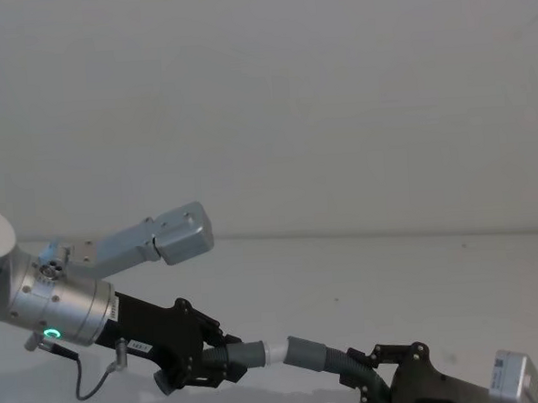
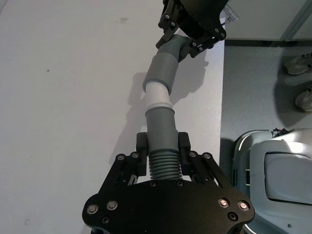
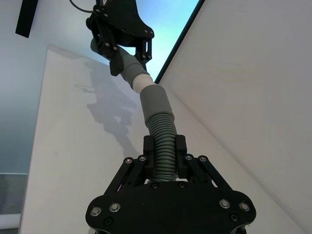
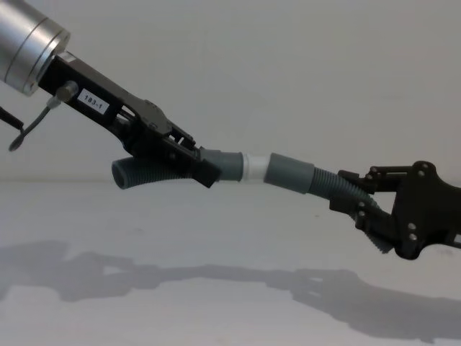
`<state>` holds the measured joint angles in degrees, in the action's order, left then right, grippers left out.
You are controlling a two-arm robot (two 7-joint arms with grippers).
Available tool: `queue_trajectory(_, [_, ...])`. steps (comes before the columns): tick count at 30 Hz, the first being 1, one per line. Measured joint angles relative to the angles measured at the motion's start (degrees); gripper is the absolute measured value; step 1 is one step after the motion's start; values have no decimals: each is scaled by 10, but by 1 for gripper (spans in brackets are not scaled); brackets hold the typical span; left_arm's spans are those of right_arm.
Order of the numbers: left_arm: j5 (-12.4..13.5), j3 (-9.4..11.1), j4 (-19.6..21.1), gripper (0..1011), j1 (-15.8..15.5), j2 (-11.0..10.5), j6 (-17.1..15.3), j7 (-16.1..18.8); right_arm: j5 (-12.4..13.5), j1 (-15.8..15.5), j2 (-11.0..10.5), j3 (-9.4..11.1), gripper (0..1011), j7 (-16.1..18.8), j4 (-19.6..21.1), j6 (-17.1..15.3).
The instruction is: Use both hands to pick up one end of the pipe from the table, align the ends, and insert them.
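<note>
**Above the table, two hose pieces meet**

Above the matte white table (image 4: 216, 238), two ribbed grey hose pieces are held in the air. The left gripper (image 4: 189, 160) pinches the white-tipped piece (image 4: 223, 166); the right gripper (image 4: 360, 209) pinches the socket piece (image 4: 292, 173). Both arms slant inward. The white tip (image 4: 255, 166) enters the smooth socket cuff (image 2: 161, 68); its depth is hidden.

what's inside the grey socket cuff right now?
The white tip enters the socket cuff; a white band remains exposed. How deep it sits is hidden by the cuff wall.
</note>
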<state>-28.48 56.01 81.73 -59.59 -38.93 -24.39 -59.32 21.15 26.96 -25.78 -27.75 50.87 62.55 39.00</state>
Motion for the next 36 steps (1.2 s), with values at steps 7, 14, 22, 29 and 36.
queue_trajectory(7, [0, 1, 0, 336, -1, 0, -3, 2, 0, 0, 0, 0, 229, 1, 0, 4])
queue_trajectory(14, [0, 1, 1, 336, -1, -1, -5, 3, 1, 1, 0, 0, 229, 2, -1, 6])
queue_trajectory(22, [0, 2, 1, 336, -1, -1, -6, 3, 1, 1, 0, 1, 229, 2, -1, 8])
queue_trajectory(29, [0, 2, 1, 336, -2, -1, -7, 4, 1, 1, 0, 1, 229, 2, -1, 8])
queue_trajectory(36, [0, 2, 1, 336, -2, -1, -7, 4, 1, 1, 0, 1, 229, 2, -1, 9])
